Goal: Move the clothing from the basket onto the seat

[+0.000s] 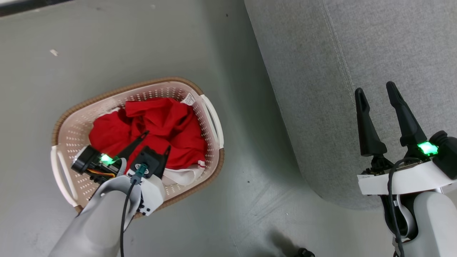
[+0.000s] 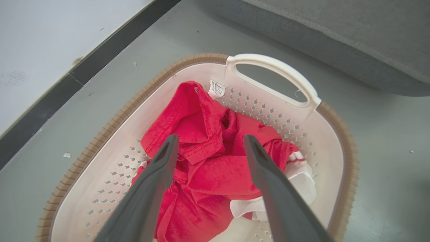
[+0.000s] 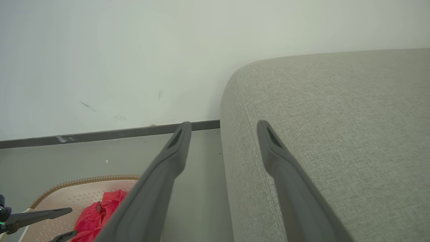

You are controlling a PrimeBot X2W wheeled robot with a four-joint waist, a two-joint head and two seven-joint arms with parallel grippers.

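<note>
Jaws on your left arm (image 1: 96, 221) were spread wide and poised right over the clothing (image 1: 160, 121), with nothing pinched yet. Jaws on your right arm (image 1: 428, 217) were spread wide too and empty, parked above the edge of the seat (image 1: 339, 53). All the red stuff was bunched up in the basket (image 1: 59, 125), which sat on the floor (image 1: 142, 43) just beside the seat. So I'd say you'd moved nothing: grabbing, lifting and carrying across were all left, probably in two trips.
</note>
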